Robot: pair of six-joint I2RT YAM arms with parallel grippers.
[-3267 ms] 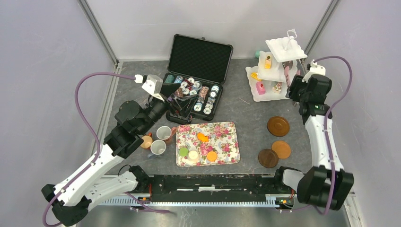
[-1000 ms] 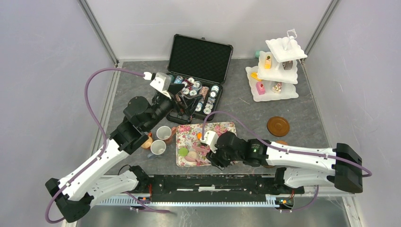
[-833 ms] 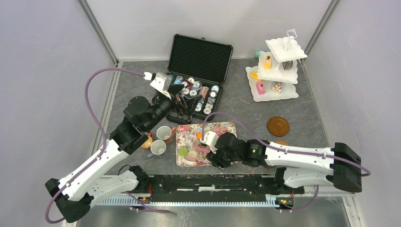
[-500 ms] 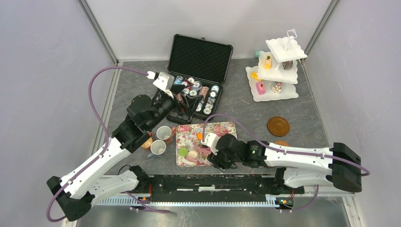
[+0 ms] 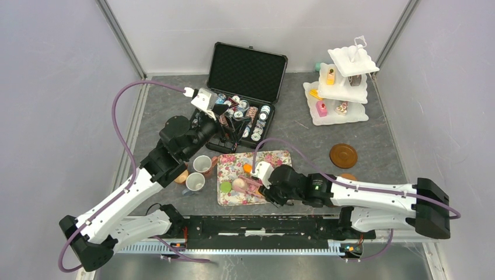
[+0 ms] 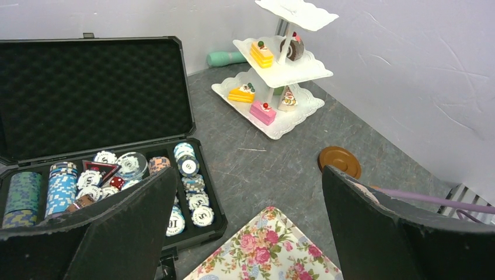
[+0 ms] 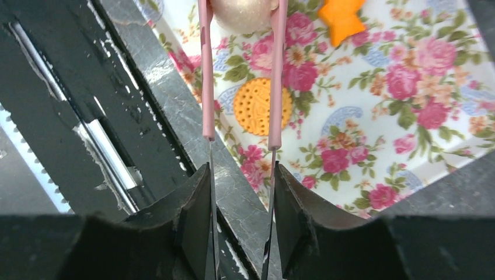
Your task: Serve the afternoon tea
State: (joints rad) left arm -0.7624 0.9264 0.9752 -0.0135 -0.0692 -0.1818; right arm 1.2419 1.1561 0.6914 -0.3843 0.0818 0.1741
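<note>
My right gripper (image 7: 240,233) is shut on the pink tongs (image 7: 205,87), whose tips pinch a cream macaron (image 7: 242,11) over the floral tray (image 7: 408,87). An orange macaron (image 7: 262,107) and an orange cake (image 7: 341,14) lie on the tray. In the top view the right gripper (image 5: 269,189) sits at the tray's (image 5: 280,169) near edge, with the cream macaron (image 5: 239,184) beside a green macaron (image 5: 226,187). Three mugs stand left of the tray: grey (image 5: 202,164), white (image 5: 195,182), orange-brown (image 5: 182,175). My left gripper (image 6: 248,175) hangs open and empty above the poker chip case.
An open black case of poker chips (image 5: 245,87) lies behind the tray. A white tiered stand (image 5: 344,87) with small cakes stands at the back right. A brown saucer (image 5: 343,156) lies right of the tray. The arms' black base rail (image 5: 262,224) runs along the near edge.
The right gripper has squeezed the tongs narrower, and the cream macaron now sits pinched between their tips, shifted slightly. The left arm has drifted a little down and right.
</note>
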